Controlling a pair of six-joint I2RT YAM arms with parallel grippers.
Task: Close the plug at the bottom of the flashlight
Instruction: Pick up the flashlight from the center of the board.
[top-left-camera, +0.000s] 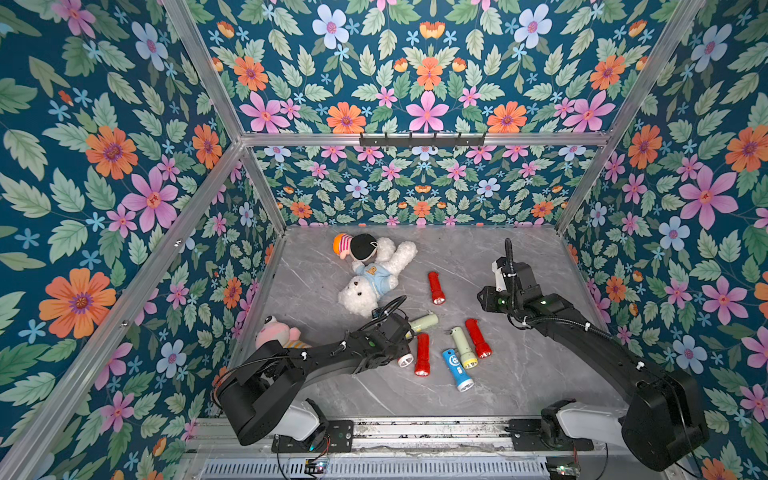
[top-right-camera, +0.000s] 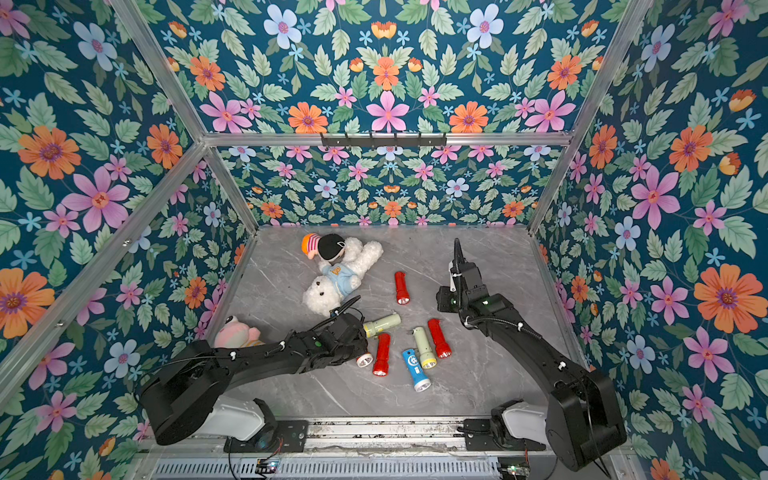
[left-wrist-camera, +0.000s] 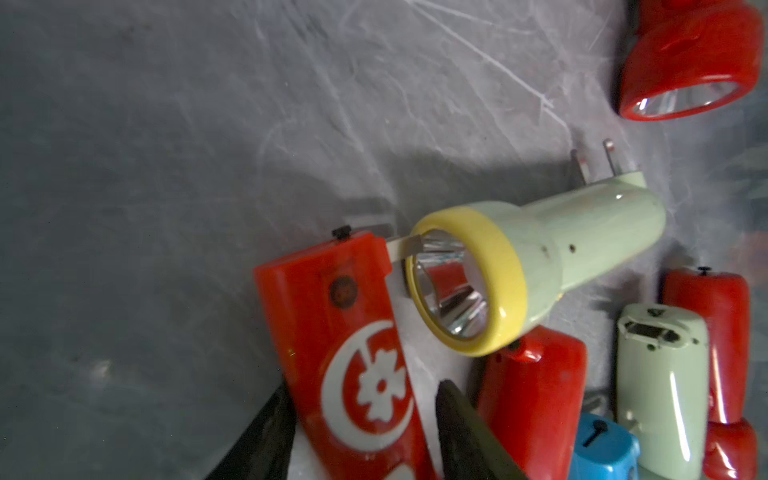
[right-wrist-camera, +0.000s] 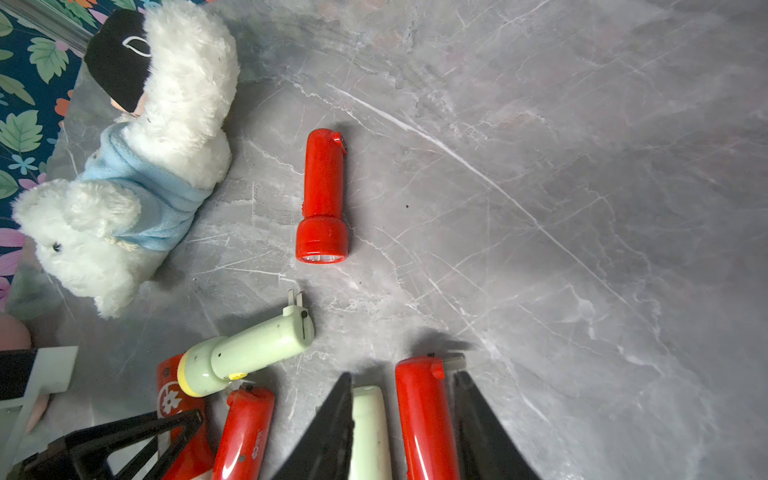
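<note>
On the grey marble table (top-left-camera: 519, 386), well apart from the white plush dog (top-left-camera: 370, 282), the left gripper (left-wrist-camera: 363, 384) is closing on the body of the red flashlight with the flower badge (left-wrist-camera: 332, 332), at the left side of the flashlight cluster. The right gripper (right-wrist-camera: 401, 373) hangs raised above the table, jaws apart and nothing between them. I judge the step to be taking hold of the flashlight to get its plug closed, because the plug prongs (left-wrist-camera: 405, 246) stick out of the tail end, not yet folded in. The next move calls for the left gripper to finish closing on the red body without nudging the pale green flashlight (left-wrist-camera: 561, 245), whose yellow rim lies just beside the prongs. Only the left wrist view shows the prongs; in both top views the left arm hides the red body, and just its white-rimmed head (top-left-camera: 405, 359) shows
</note>
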